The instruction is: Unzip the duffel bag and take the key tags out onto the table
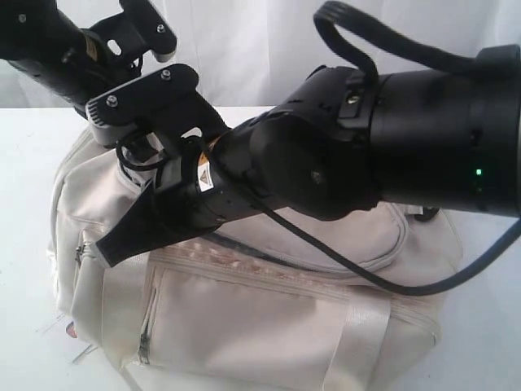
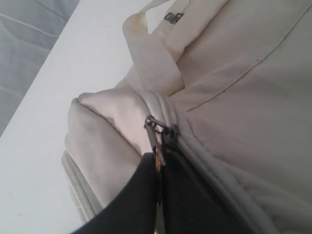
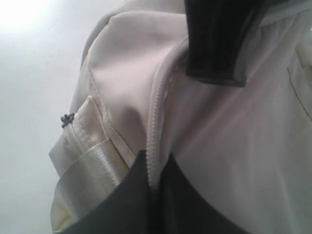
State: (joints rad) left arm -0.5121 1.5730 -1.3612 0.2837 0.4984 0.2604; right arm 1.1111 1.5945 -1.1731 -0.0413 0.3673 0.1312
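The duffel bag (image 1: 269, 326) lies on the white surface (image 1: 24, 204). In the exterior view I read its long axis as running left to right. One end panel points toward the left edge of that view, and the front pocket side faces the camera. The top zipper (image 3: 155, 112) follows the same axis along the crown of the bag.

Appearance of the bag:
- The fabric is cream-beige, slack and creased.
- A wide webbing strap (image 1: 358, 342) runs down the front panel.
- The front pocket has an upright grey pocket zipper (image 1: 146, 326) at its left edge.
- A small dark end-pocket pull (image 3: 67, 118) sits on the end panel.

In the exterior view both arms reach over the left end of the bag. The right arm crosses the middle and hides much of the top from me.

Left gripper (image 2: 158, 163): the fingers are pressed together and pinch the metal tab of the slider (image 2: 157, 126) on the top zipper, close to the end of the bag.

Right gripper (image 3: 155, 163): the fingers are pressed together on the zipper seam. The teeth run straight into the gap between them, so I read this as a pinch on the bag itself at that seam. In the right wrist view the left gripper shows as a black block further along the same seam. The stretch of teeth I can see between the two grippers is closed.
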